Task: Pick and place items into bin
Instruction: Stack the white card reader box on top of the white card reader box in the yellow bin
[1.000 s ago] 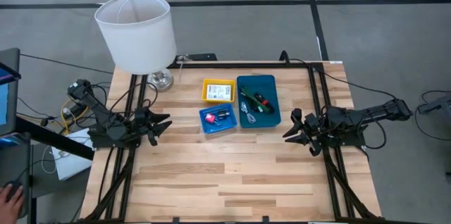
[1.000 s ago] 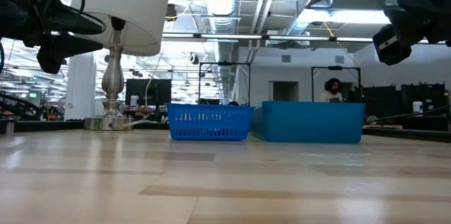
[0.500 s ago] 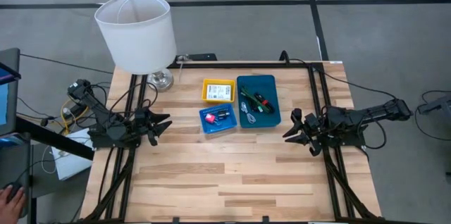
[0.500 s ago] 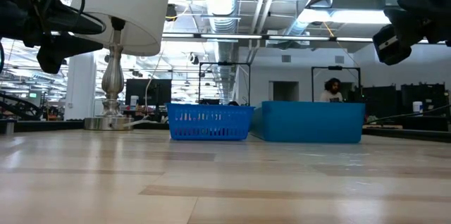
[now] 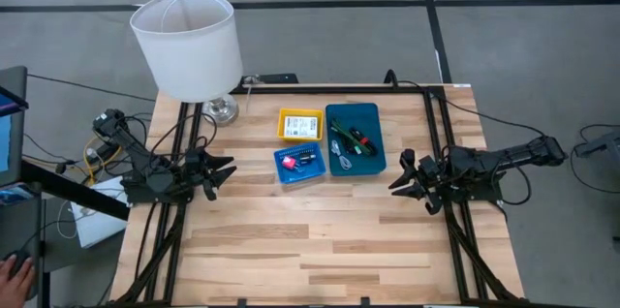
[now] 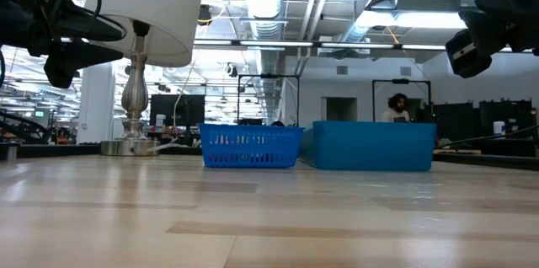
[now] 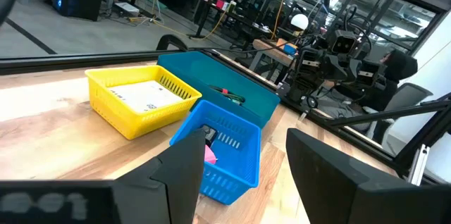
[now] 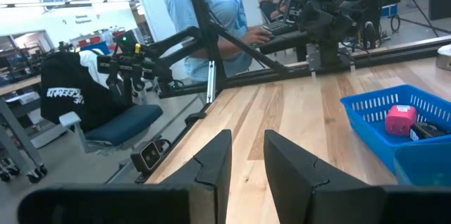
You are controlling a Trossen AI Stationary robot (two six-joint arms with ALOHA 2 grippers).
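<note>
Three bins (image 5: 329, 139) hold every item; none lies loose on the desk (image 5: 310, 240). Left gripper (image 5: 221, 172), fingers wide, and right gripper (image 5: 400, 183), fingers narrow, flank them empty. Sorting looks finished; next likely parking.

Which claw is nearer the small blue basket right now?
Left. The left claw hangs over the table just off the side of the small blue basket. The right claw sits farther off, beyond the teal bin.
</note>
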